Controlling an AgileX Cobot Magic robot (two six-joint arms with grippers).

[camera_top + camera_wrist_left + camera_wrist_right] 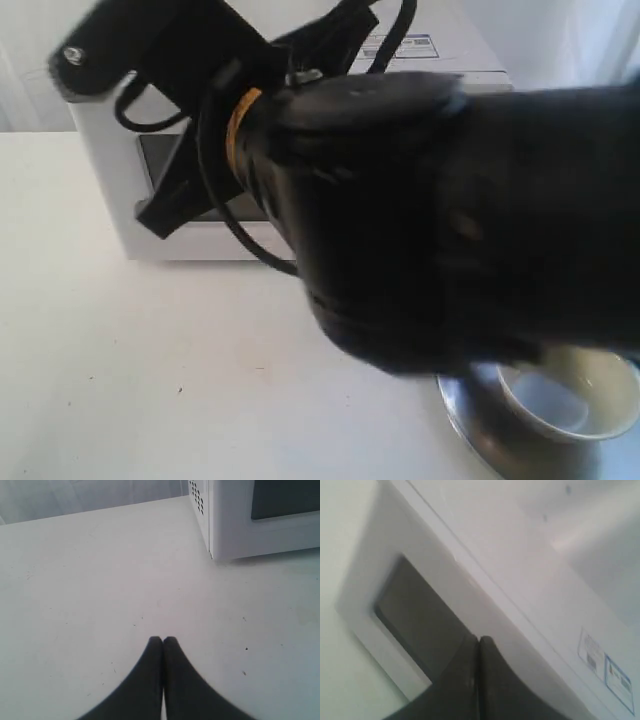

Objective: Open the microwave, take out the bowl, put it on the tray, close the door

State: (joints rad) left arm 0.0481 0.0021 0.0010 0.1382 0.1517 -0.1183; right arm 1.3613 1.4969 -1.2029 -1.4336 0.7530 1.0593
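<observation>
Right pincer (pixel 479 642), clenched and empty, draws away from the door (pixel 415 610), bowl (pixel 570 395) already on the tray (pixel 468 425): closing step, I'd say, now done.

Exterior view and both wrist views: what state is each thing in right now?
Door: looks shut.
Bowl: upright on the tray, looks empty.
Tray: flat on the table, holding the bowl.
Left gripper: shut, empty, over the table.
Right gripper: shut, empty, drawing away, clear of the door.
</observation>
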